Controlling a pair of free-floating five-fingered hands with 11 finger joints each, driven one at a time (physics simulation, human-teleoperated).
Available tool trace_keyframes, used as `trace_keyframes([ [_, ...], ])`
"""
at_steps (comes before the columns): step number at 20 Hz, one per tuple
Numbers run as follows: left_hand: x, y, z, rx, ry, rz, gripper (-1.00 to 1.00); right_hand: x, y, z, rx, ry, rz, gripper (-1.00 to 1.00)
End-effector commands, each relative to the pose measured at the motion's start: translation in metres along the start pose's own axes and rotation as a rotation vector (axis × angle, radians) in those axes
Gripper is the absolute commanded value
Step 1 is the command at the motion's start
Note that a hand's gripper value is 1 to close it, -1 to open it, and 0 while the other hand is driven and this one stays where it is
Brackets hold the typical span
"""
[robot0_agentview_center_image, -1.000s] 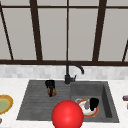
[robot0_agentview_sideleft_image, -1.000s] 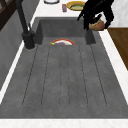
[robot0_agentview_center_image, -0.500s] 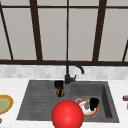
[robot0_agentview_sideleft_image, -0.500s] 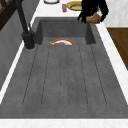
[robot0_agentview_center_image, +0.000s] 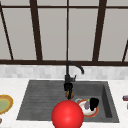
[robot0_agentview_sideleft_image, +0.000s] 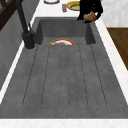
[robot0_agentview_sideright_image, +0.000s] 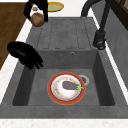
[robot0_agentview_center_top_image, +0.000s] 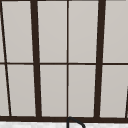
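My left hand (robot0_agentview_center_image: 68, 87) hangs above the middle of the sink (robot0_agentview_center_image: 37, 100), shut on a brown round item like a potato (robot0_agentview_center_image: 69, 94). The same hand (robot0_agentview_sideright_image: 37, 6) with the brown item (robot0_agentview_sideright_image: 37, 19) appears over the sink's front edge in the right side view, and the hand (robot0_agentview_sideleft_image: 90, 7) and item (robot0_agentview_sideleft_image: 90, 16) also show in the left side view. My right hand (robot0_agentview_center_image: 94, 103) hovers over the basin with relaxed fingers, holding nothing, above a red-rimmed plate (robot0_agentview_sideright_image: 53, 93) that bears a purple eggplant (robot0_agentview_sideright_image: 70, 85). That hand (robot0_agentview_sideright_image: 25, 56) is near the basin's front wall.
A big red ball (robot0_agentview_center_image: 67, 115) covers the sink's front edge in the front view. The black faucet (robot0_agentview_center_image: 71, 72) stands at the back. A yellow plate (robot0_agentview_center_image: 3, 103) lies on the left counter. Small items (robot0_agentview_center_image: 125, 98) sit on the right counter.
In the left side view the hand with the brown item has drifted slightly leftward. The plate and the other hand have not moved.
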Motion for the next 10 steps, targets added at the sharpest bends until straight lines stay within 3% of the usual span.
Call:
trace_keyframes([
  [1,-0.003,-0.01,-0.031,-0.029,0.014,-0.053,1.0,0.0,0.0,0.0,0.0,0.0,0.0,0.0],
  [6,-0.015,-0.037,-0.07,-0.042,0.024,-0.074,1.0,0.0,0.0,0.0,0.0,0.0,0.0,0.0],
  [10,-0.034,-0.065,-0.095,0.001,0.046,-0.084,1.0,0.0,0.0,0.0,0.0,0.0,0.0,0.0],
])
